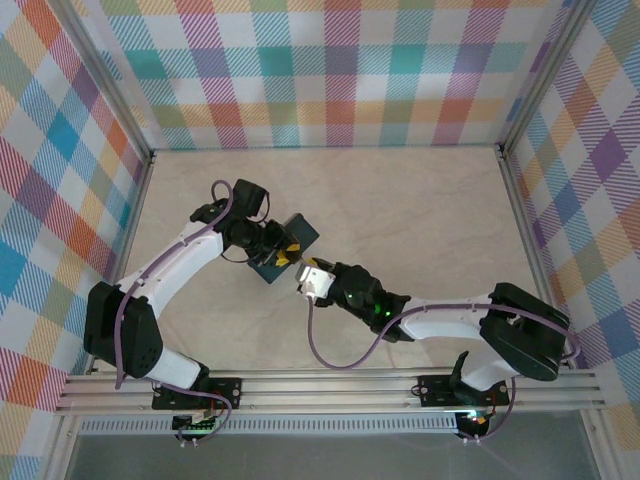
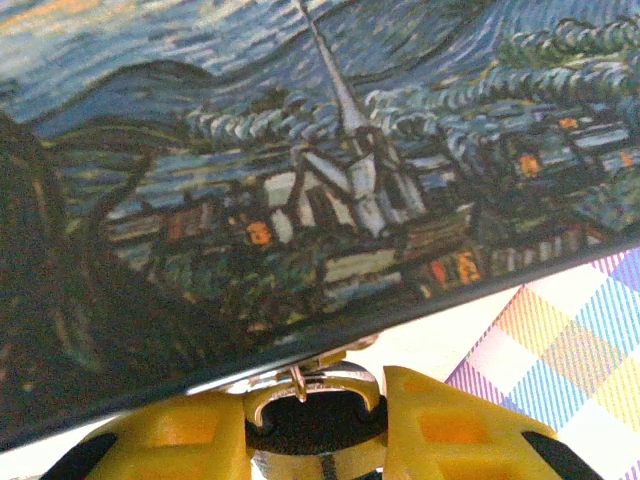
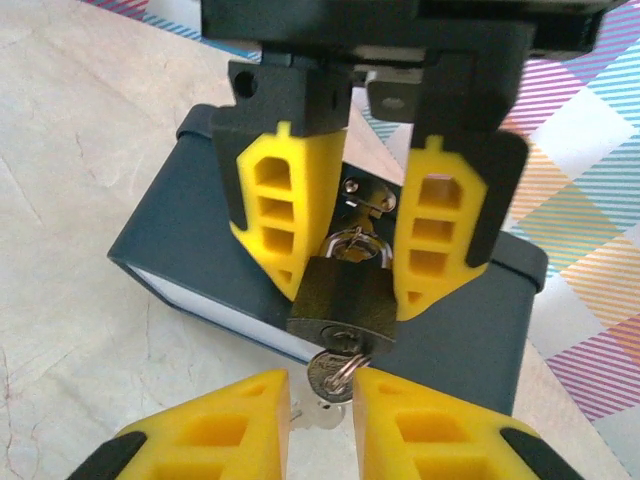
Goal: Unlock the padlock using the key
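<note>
The dark padlock (image 3: pixel 343 298) hangs by its silvery shackle (image 3: pixel 356 243) from the hasp of the blue painted box (image 3: pixel 185 235). My left gripper (image 3: pixel 350 292) is shut on the padlock body, one yellow finger on each side. The left wrist view has the shackle (image 2: pixel 312 388) under the box's painted face (image 2: pixel 300 170) and the dark body (image 2: pixel 315 425) between the fingers (image 2: pixel 170 440). The silvery key (image 3: pixel 333 373) sticks out of the padlock's underside with a split ring through its head. My right gripper (image 3: pixel 322 415) stands narrowly open just short of the key head.
Box (image 1: pixel 298 235), left gripper (image 1: pixel 283 250) and right gripper (image 1: pixel 312 280) meet near the middle of the pale marble table (image 1: pixel 420 210). Plaid walls (image 1: pixel 340 70) with metal frame posts close the back and both sides.
</note>
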`<state>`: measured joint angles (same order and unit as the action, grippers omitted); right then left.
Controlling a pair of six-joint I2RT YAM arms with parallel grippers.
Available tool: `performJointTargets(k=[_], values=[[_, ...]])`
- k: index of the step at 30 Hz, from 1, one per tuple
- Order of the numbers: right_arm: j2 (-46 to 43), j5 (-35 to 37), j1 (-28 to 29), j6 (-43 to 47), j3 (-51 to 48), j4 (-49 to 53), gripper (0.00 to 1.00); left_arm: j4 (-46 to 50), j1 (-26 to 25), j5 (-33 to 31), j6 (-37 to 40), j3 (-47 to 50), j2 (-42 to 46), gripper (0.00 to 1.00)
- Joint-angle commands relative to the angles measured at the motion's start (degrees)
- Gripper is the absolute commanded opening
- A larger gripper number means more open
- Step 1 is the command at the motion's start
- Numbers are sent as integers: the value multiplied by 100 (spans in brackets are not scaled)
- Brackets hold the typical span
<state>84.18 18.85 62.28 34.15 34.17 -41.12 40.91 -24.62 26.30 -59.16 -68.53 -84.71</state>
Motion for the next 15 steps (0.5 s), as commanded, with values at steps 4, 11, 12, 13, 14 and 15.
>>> performJointTargets(k=[4,11,12,13,14,15], values=[[225,-66,26,232,325,-245,22,-15,-25,92,3,-203,139,6],[529,67,17,416,461,-284,22,-18,-25,130,-8,-197,162,6],[594,127,16,495,470,-350,23,8,-25,129,2,-226,158,6],[652,182,19,574,478,-370,23,37,-25,120,9,-254,159,6],[683,220,17,621,485,-370,23,57,-25,121,13,-268,149,6],[702,256,5,652,480,-394,24,83,-25,121,25,-295,148,6]])
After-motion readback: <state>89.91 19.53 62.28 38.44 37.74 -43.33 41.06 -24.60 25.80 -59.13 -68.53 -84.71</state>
